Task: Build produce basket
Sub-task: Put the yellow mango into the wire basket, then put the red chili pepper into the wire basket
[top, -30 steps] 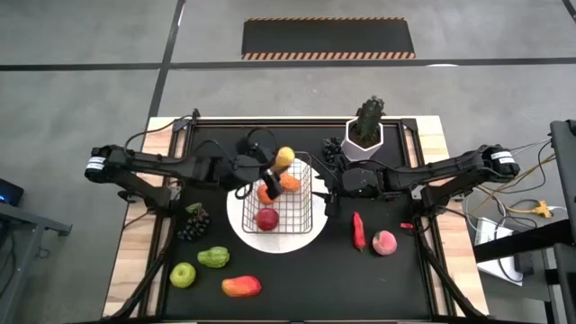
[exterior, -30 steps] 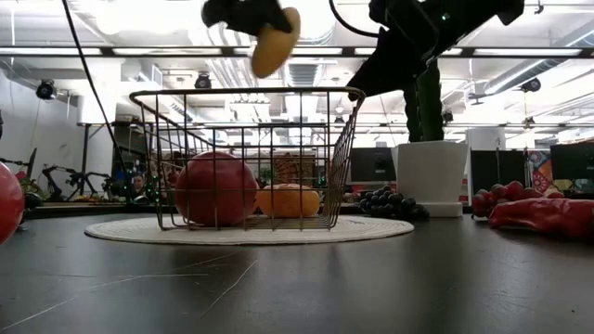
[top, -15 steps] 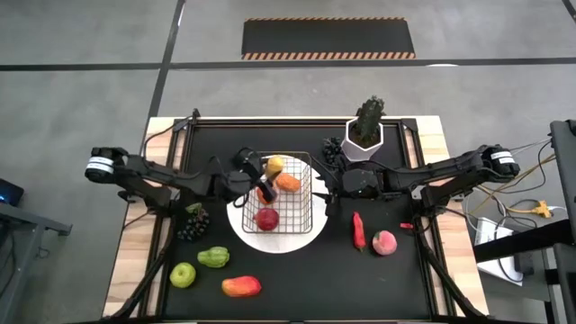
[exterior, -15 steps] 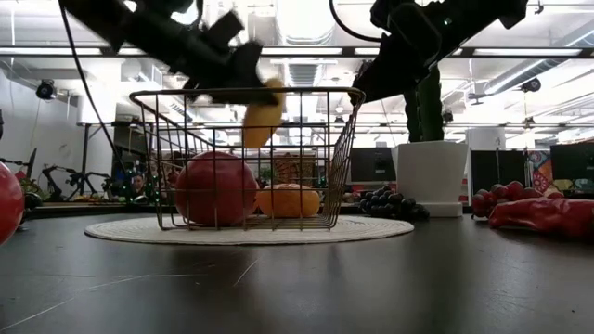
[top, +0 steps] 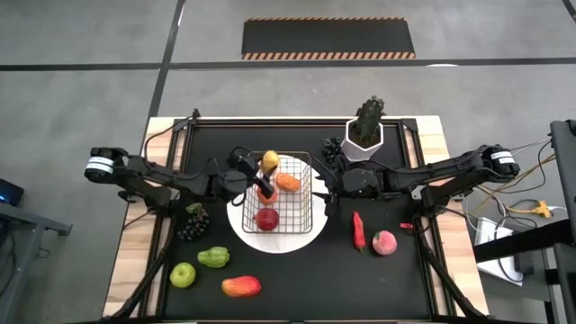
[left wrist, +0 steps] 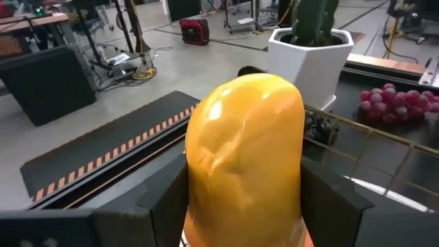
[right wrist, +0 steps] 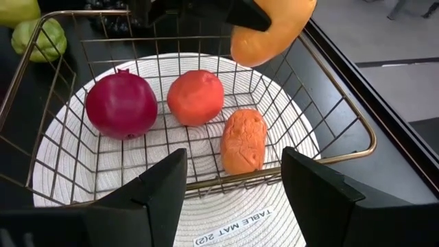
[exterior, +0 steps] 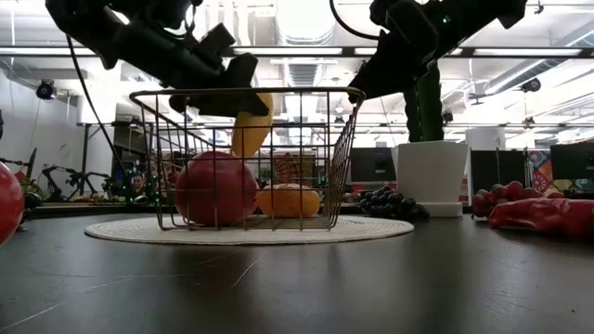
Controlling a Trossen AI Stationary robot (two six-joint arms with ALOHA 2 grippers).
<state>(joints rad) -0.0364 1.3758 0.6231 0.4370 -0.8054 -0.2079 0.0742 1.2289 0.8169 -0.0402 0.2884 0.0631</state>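
Note:
The dark wire basket [top: 290, 193] stands on a round white mat [top: 270, 236] at mid-table. A dark red round fruit [right wrist: 122, 105], a red-orange fruit [right wrist: 195, 97] and a bumpy orange fruit [right wrist: 243, 140] lie in it. My left gripper [top: 265, 173] is shut on a yellow fruit [exterior: 251, 130] just below the basket's rim. My right gripper [top: 326, 187] is open at the basket's right wall [right wrist: 274, 180], and I cannot tell whether it touches the wall. My left gripper pinches the yellow fruit by its two opposite sides [left wrist: 199, 171] between its two fingers [left wrist: 161, 202]. The fingers come slanting down from the table's left. The fruit's rounded end sticks out past them. It hangs tilted inside the basket's upper part, clear of the fruits below.
Dark grapes [top: 192, 222], a green pepper [top: 213, 257], a green apple [top: 183, 274] and a mango [top: 240, 286] lie near left. A red chili [top: 358, 229] and a peach [top: 384, 243] lie right. The potted plant [top: 364, 133] and more grapes [top: 333, 148] stand at the far right.
My left gripper has gone down and a little toward the table's left edge with the yellow fruit. The fruit has moved from well above the basket's rim to just inside its upper part.

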